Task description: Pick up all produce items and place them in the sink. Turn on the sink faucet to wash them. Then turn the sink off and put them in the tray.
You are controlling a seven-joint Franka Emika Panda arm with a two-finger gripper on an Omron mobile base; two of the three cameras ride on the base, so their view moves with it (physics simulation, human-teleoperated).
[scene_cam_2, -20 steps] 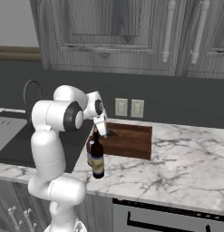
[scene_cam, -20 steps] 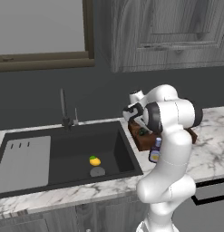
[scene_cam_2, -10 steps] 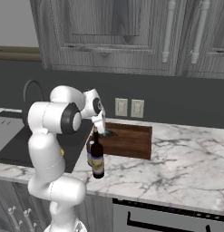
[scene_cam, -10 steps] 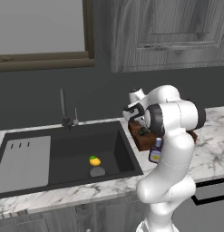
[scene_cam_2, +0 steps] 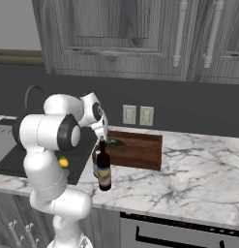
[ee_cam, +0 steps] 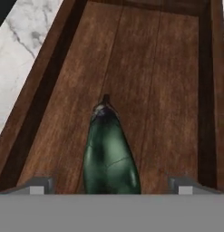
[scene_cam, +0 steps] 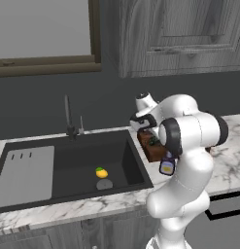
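Note:
The dark green oval produce item [ee_cam: 111,154] lies on the floor of the brown wooden tray [ee_cam: 154,90], free between my gripper's [ee_cam: 111,186] spread fingertips [ee_cam: 38,185]. My gripper [scene_cam_2: 102,137] is open just above the tray's [scene_cam_2: 135,152] left end, over the green item [scene_cam_2: 113,142]. The yellow lemon-like fruit [scene_cam: 101,172] rests in the dark sink [scene_cam: 68,160] beside the round drain [scene_cam: 104,184]. It also peeks out past my arm as a spot of yellow fruit [scene_cam_2: 64,162]. The thin faucet [scene_cam: 68,114] stands behind the basin, and no water is visible.
A dark wine bottle [scene_cam_2: 104,167] stands on the marble counter right in front of the tray, close under my hand. A small blue-capped bottle [scene_cam: 167,166] stands beside it. The lighter drainboard [scene_cam: 24,172] fills the sink's left side. Cabinets hang above.
The arm's elbow has shifted slightly. The hand stays over the tray's left end, and the fruit in the sink has not moved.

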